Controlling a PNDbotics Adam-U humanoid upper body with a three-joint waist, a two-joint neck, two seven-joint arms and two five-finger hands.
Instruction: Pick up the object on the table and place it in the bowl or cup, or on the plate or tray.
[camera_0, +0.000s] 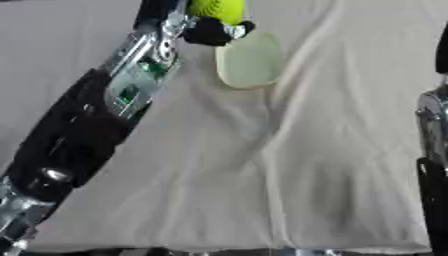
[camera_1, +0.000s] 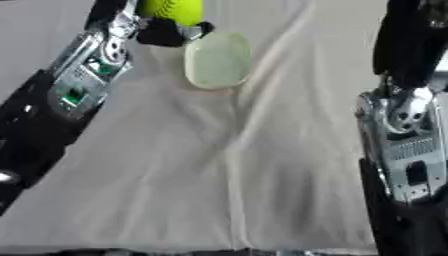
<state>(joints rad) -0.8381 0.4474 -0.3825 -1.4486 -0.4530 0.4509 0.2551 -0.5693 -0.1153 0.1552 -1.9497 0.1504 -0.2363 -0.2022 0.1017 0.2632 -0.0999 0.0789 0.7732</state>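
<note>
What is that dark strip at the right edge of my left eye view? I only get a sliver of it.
Observer: That is the robot's right arm. The right eye view shows its silver wrist section, with black forearm below it.
Operator: Is it close to the tray, like the left hand with the yellow-green ball?
Observer: No. The black part above the wrist, apparently the right hand, stands at the top right, well apart from the pale green tray. Only bare cloth lies between them.
</note>
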